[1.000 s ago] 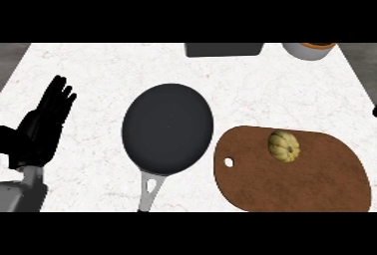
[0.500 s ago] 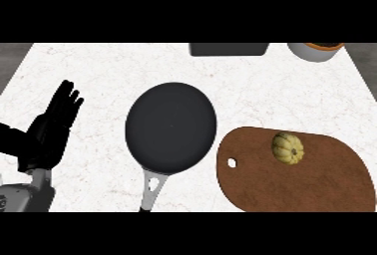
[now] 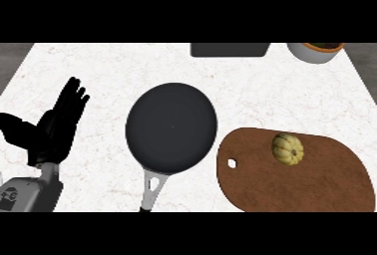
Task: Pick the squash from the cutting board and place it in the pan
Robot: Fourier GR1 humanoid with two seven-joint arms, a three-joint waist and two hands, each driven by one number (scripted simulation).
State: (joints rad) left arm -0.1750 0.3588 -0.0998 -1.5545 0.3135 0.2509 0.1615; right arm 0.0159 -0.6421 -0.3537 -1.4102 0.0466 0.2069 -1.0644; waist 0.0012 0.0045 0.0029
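Since a second ago the view has slid a little, so the pan [image 3: 172, 128] and the cutting board [image 3: 294, 169] now sit slightly further right, and the left hand [image 3: 53, 127] shows more fully at the left edge; nothing on the counter [image 3: 110, 69] itself has been disturbed. That hand rests open, fingers straight and pointing up, thumb spread to the side, holding nothing. The right hand is not to be seen at all. The squash [image 3: 288, 148] lies on the upper middle of the cutting board, untouched, its long axis running roughly up and down the view. It lies well to the right of the left hand, with the whole dark pan between them, handle pointing toward the robot. To my eye the squash is on the right arm's side, so that arm looks better placed for the pick, and the carry to the pan would be short and leftward. A grey bowl [image 3: 316, 50] and a dark tray [image 3: 230, 49] stand at the far edge, out of the way.
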